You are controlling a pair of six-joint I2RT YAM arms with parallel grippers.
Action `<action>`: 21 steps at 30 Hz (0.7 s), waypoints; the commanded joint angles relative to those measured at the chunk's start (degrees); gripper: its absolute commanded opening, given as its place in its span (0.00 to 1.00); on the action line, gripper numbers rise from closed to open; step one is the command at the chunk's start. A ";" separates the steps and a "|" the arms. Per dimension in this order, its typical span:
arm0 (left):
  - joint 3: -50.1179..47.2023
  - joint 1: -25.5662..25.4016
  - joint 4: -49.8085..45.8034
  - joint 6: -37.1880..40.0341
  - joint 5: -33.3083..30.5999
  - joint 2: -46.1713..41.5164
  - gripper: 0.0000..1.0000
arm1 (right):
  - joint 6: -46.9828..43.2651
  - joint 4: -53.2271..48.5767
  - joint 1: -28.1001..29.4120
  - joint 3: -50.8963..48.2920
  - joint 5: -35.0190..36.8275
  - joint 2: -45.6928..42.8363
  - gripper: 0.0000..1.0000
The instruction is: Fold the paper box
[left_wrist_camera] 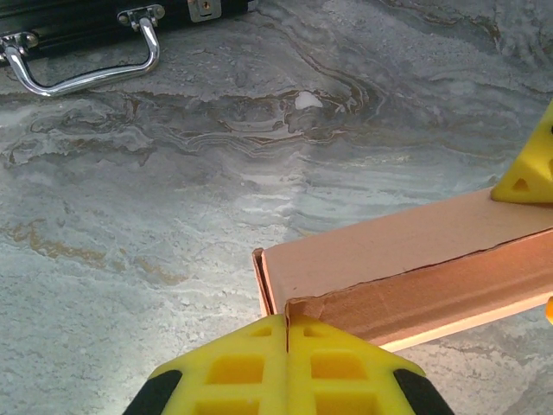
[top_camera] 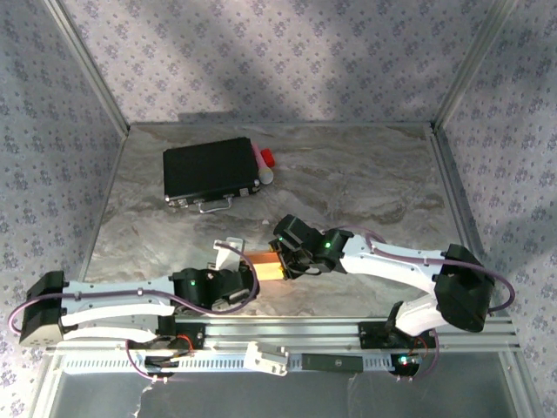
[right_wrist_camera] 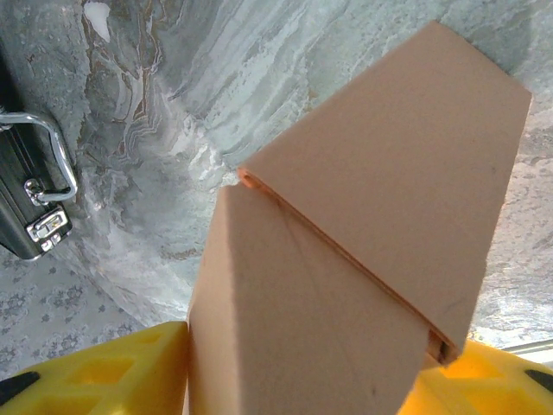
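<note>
The paper box (top_camera: 268, 264) is a small salmon-orange cardboard box held just above the table's near edge, between both arms. My left gripper (top_camera: 247, 279) reaches it from the left. In the left wrist view the yellow jaws of the left gripper (left_wrist_camera: 286, 318) are shut, pinching the crumpled corner of a flap on the box (left_wrist_camera: 406, 251). My right gripper (top_camera: 285, 259) comes in from the right. In the right wrist view the yellow fingers (right_wrist_camera: 130, 363) of the right gripper (right_wrist_camera: 311, 341) press on the two sides of the box (right_wrist_camera: 346, 259), whose top panel stands slightly ajar along a seam.
A black flat case (top_camera: 211, 170) with a chrome handle (left_wrist_camera: 86, 60) lies at the back left, and a red-and-white object (top_camera: 264, 161) sits at its right end. Patterned walls (top_camera: 52, 131) enclose the marble table (top_camera: 365, 174). A metal rail (top_camera: 348, 331) runs along the near edge.
</note>
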 commanded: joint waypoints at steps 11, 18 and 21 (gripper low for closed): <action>2.01 -0.52 0.14 -2.10 1.68 -3.58 0.35 | 22.20 -1.50 0.56 -2.06 1.28 0.91 0.55; 2.82 -0.86 1.33 -2.42 4.53 -6.92 0.44 | 22.11 -1.11 0.51 -2.32 1.64 0.96 0.55; 3.57 -1.02 -0.08 -4.10 4.27 -9.62 0.41 | 22.03 -1.04 0.34 -2.39 1.64 0.96 0.54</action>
